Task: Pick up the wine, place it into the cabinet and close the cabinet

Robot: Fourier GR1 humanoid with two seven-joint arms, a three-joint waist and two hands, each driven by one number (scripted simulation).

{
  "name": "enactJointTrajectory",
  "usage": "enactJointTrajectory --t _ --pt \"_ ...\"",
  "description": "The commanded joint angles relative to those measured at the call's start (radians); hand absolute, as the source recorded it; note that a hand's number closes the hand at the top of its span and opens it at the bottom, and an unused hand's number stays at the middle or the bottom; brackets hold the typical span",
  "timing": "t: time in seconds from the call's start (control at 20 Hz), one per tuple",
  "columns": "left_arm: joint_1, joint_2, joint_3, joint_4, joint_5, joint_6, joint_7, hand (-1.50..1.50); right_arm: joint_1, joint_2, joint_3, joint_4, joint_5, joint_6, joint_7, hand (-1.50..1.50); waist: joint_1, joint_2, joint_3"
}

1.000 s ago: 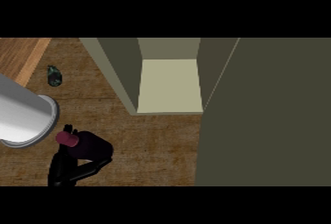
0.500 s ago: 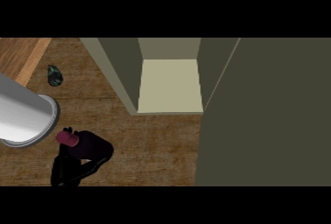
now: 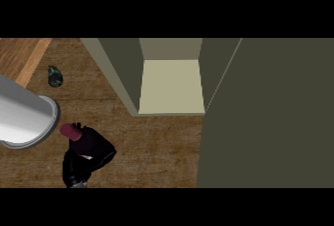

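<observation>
A black robot hand (image 3: 88, 154) has its fingers curled round a dark wine bottle with a maroon top (image 3: 70, 131), ready to carry across the brown wooden bench (image 3: 157, 145) into the open olive cabinet (image 3: 171, 86).

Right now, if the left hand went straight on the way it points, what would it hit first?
Probably only the counter: the left hand, curled round the wine, seems to point toward the view's upper edge, left of the open cabinet. Depth is unclear.
</observation>
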Motion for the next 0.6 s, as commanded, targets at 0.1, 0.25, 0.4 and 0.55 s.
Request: enactJointTrajectory --t 0.1,0.25,0.4,0.55 --pt "-0.031 0.000 -0.010 0.019 0.008 0.011 -0.016 1.50 0.070 -0.013 0.016 -0.242 -0.040 -0.012 0.108 -1.50 0.003 0.000 0.000" --pt "-0.008 0.034 0.002 0.009 0.043 -0.061 0.006 1.50 0.054 0.000 0.059 -0.260 -0.006 -0.032 0.133 -1.50 0.004 -0.002 0.000" --pt "-0.110 0.042 0.015 0.130 -0.002 0.006 -0.057 1.50 0.066 -0.019 -0.009 -0.223 -0.079 0.014 0.060 -1.50 -0.004 0.001 0.000" --pt "-0.115 0.000 -0.039 0.118 -0.039 0.075 -0.121 1.50 0.005 -0.008 -0.005 -0.245 -0.064 -0.023 0.134 -1.50 -0.002 0.001 -0.001"
